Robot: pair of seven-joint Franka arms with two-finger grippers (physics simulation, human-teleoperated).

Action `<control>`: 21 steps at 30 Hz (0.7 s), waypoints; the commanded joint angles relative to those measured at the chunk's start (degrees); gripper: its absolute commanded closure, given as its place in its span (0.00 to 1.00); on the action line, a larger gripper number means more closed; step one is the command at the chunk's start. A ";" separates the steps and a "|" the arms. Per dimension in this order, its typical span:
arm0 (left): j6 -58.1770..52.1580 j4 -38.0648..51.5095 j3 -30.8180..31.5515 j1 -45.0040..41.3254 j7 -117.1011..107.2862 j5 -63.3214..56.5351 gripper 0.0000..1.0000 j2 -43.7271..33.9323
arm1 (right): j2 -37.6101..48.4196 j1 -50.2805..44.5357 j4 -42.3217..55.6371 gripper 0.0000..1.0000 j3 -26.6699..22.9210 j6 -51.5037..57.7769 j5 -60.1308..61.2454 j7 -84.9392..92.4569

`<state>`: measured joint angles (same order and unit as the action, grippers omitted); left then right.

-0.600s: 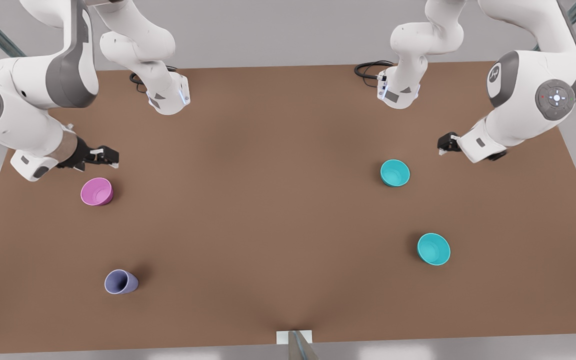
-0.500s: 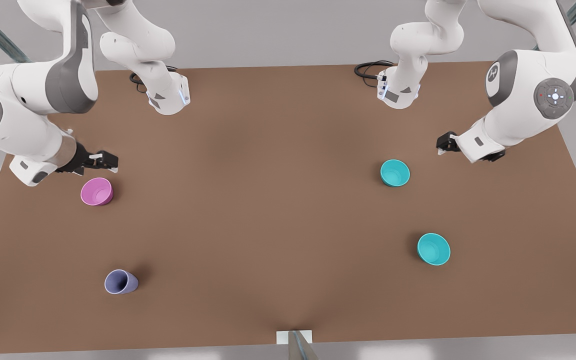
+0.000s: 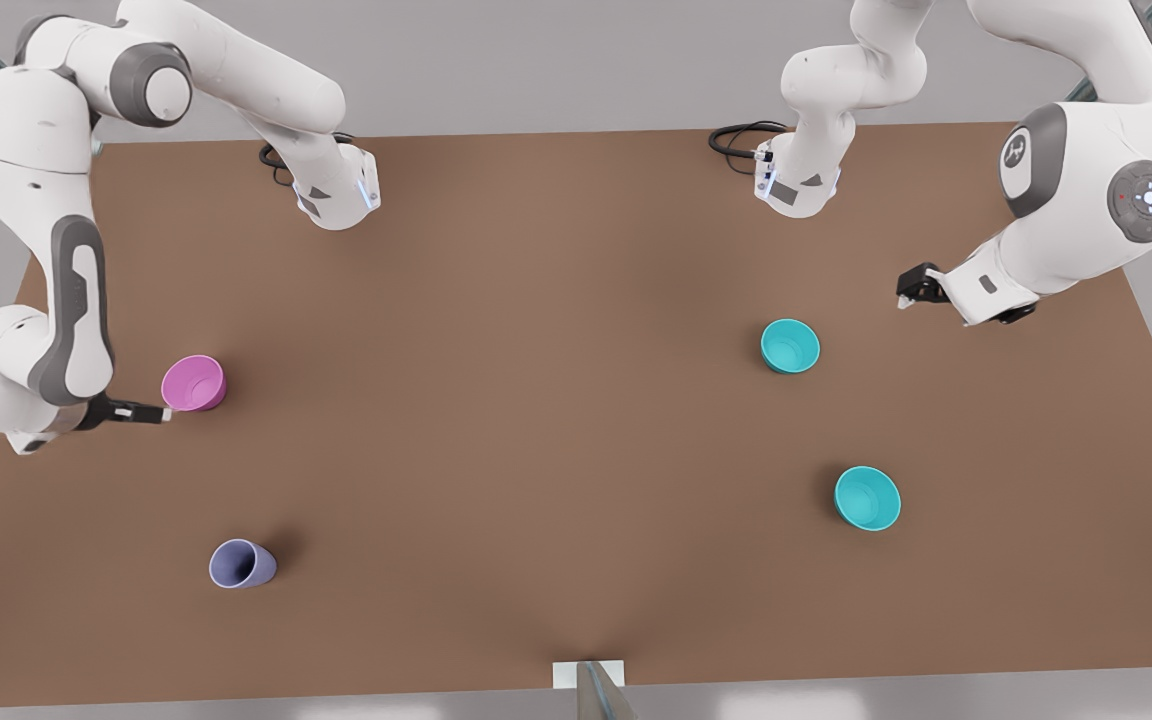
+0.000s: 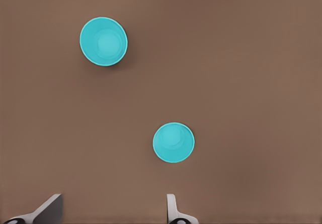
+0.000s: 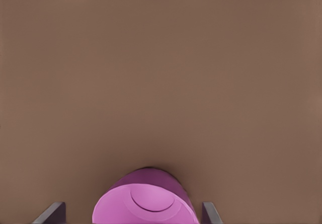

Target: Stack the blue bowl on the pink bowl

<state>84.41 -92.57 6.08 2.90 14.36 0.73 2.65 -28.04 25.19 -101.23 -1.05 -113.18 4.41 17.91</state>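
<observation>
1. Where the front view's left edge meets the brown tabletop [image 3: 536, 420]: right gripper [image 3: 164, 412] low beside the pink bowl [image 3: 194, 384], fingers [image 5: 50, 213] spread either side of it.
2. Front view's right: left gripper [image 3: 904, 291] raised, fingers [image 4: 172, 206] parted, holding nothing.
3. Just beside it: blue bowl [image 3: 790, 347], upright.
4. Nearer the camera: turquoise bowl [image 3: 867, 498], lavender cup [image 3: 241, 564].

I see a matt brown table [image 3: 556, 420]. The pink bowl [image 3: 194, 383], blue bowl [image 3: 789, 346] and cup [image 3: 241, 564] look like smooth plastic; my arms are glossy white.
</observation>
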 commanded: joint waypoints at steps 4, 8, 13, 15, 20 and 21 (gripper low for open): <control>-2.15 0.02 0.07 -1.06 2.69 -0.03 0.00 -0.01 | 6.24 1.44 -7.75 0.00 -0.09 -9.69 2.36 30.42; -2.15 0.02 0.07 -1.06 2.69 0.06 0.00 -0.10 | 6.95 3.20 -11.62 0.00 -0.35 -9.78 1.92 33.68; -2.15 0.02 0.07 -1.23 2.69 0.06 0.00 -0.10 | 5.45 3.73 -14.78 0.00 -0.44 -13.47 1.66 35.26; -2.15 0.02 0.07 -1.32 2.69 0.06 0.00 -0.10 | 4.67 3.64 -17.68 0.00 -0.35 -16.54 1.75 35.61; -2.24 0.02 0.16 -1.32 2.69 0.15 0.00 -0.10 | 3.34 4.17 -19.00 0.00 -0.35 -17.25 2.36 35.61; -2.24 0.02 0.16 -1.32 2.69 0.15 0.00 -0.10 | 3.26 4.17 -18.92 0.00 -0.35 -17.16 2.36 35.61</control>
<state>82.30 -92.57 6.13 1.51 16.21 0.88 2.60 -24.77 29.35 -120.16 -1.41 -128.59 6.57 41.43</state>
